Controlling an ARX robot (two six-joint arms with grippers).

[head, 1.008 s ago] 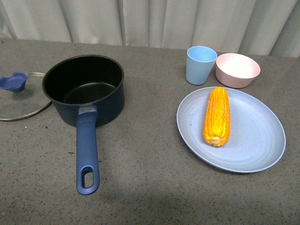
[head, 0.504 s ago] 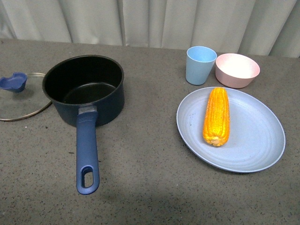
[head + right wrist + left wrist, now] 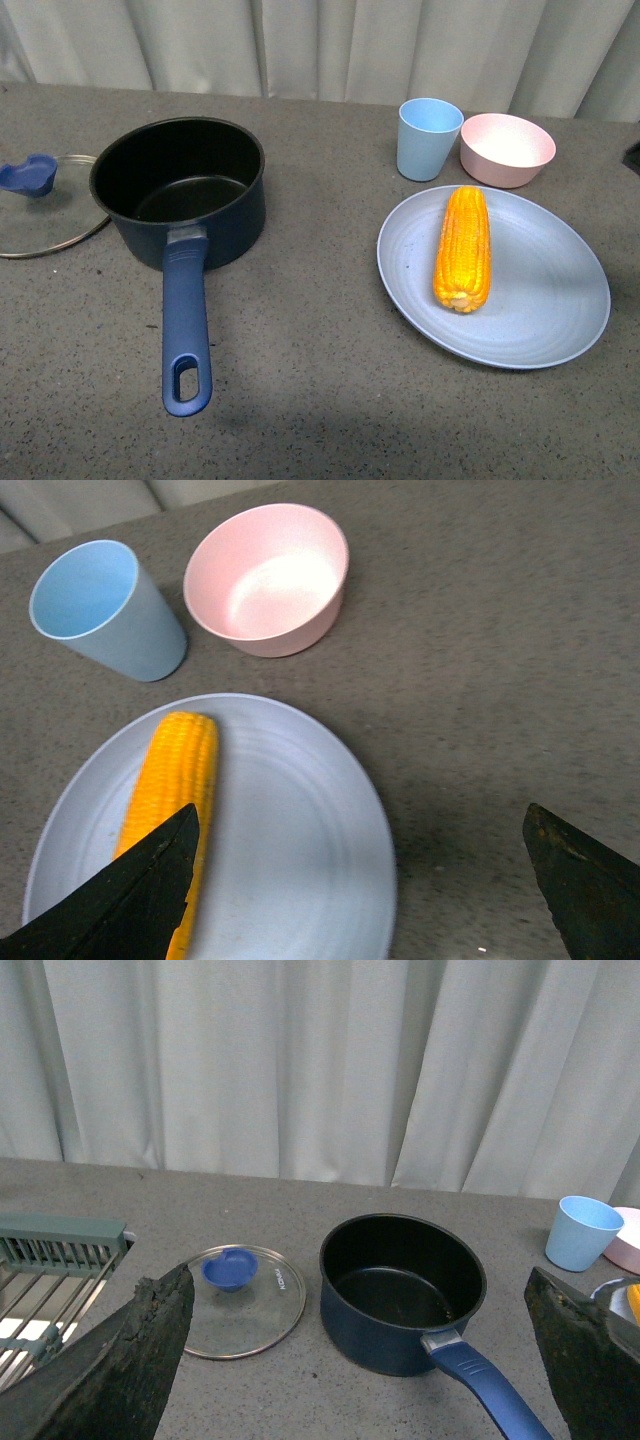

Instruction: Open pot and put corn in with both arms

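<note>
Pot (image 3: 180, 190) stands open; its lid (image 3: 45, 205) lies flat at the pot's 9 o'clock. Corn (image 3: 463, 248) rests on the plate (image 3: 540, 300), at the pot's 3 o'clock. Left gripper (image 3: 355, 1295) and right gripper (image 3: 360, 822) are both spread and empty. Risks: the round cob may roll or slip from a shallow pinch, and a wide approach could knock the cup (image 3: 428, 138) or bowl (image 3: 507, 148) at the plate's 12 o'clock.

- Front view: we note a small dark part of the right arm (image 3: 634, 157) at the frame's right edge. It was not in view 1.0 s or 0.5 s ago.
- Pos.: level w/ the pink bowl (image 3: 506, 150), to its right, not touching.
- Only a sliver shows; we cannot ID which part.
</note>
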